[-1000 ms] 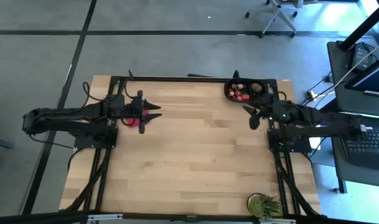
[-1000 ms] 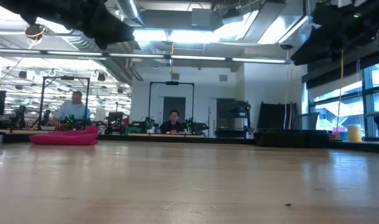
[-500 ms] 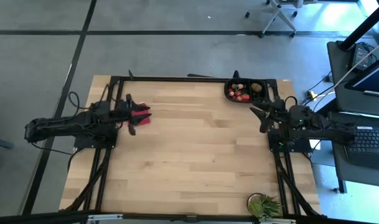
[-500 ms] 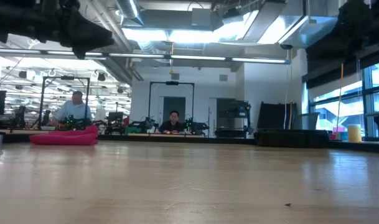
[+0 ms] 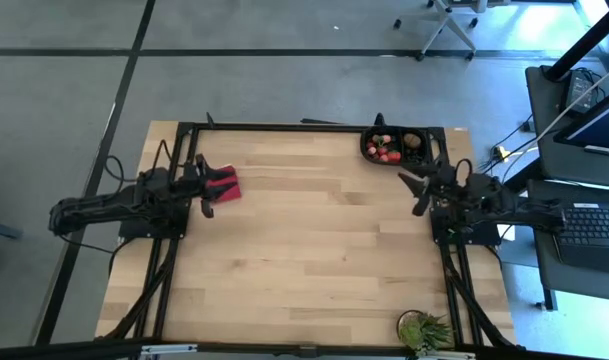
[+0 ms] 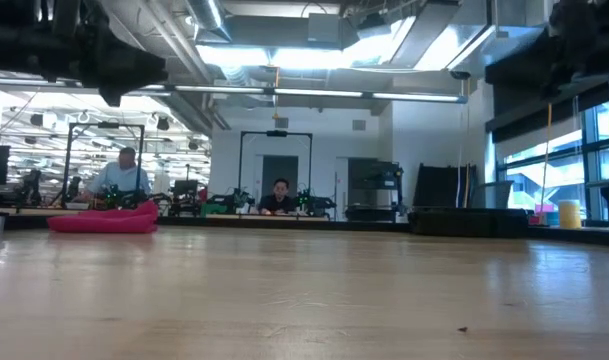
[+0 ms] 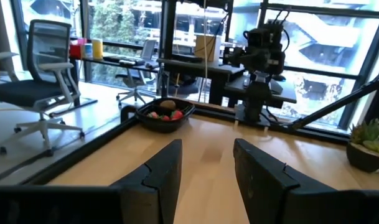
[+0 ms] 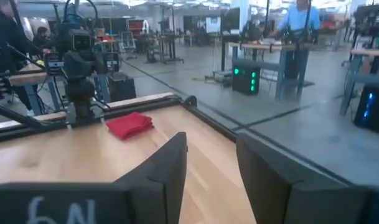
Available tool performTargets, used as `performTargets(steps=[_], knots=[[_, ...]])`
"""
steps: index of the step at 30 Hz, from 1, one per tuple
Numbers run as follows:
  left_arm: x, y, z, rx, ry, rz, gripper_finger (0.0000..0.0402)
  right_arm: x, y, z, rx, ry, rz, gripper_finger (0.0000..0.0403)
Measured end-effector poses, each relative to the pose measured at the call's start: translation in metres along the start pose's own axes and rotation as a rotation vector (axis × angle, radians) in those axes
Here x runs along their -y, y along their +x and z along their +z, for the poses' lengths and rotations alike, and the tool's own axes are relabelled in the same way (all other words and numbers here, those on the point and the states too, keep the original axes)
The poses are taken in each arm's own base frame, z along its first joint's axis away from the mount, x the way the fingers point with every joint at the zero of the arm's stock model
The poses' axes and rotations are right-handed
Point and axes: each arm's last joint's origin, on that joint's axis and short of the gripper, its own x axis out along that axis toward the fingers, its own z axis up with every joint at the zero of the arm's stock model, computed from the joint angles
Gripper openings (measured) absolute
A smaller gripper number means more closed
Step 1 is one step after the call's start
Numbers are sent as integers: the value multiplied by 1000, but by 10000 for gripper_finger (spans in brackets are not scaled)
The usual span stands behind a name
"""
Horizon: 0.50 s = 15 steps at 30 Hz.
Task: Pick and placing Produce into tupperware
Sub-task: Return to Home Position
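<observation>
In high view, produce (image 5: 389,153) inside tupperware (image 5: 365,147)

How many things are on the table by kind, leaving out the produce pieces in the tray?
Black tray: 1
Red cloth: 1
Green plant: 1
Total: 3

The left arm (image 5: 104,208) and right arm (image 5: 524,208) were matte black, slim and built of jointed segments, with thin black cables (image 5: 104,172) looping beside the left one. The left tool (image 5: 206,187) and right tool (image 5: 411,192) each carried two dark, flat fingers (image 7: 158,177) with angular, stepped edges. Pale lettering (image 8: 52,211) marked the right tool's housing.
</observation>
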Motion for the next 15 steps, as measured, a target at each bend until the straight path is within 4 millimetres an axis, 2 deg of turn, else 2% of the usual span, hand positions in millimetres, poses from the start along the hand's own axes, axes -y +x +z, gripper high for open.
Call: performTargets(steps=[6,15], knots=[[-2,-3,-14,12,-11,-2,137,-3,9,-20,33,-9,1,142],[-4,-5,-29,18,-12,-3,137,-6,14,-38,30,19,54,142]])
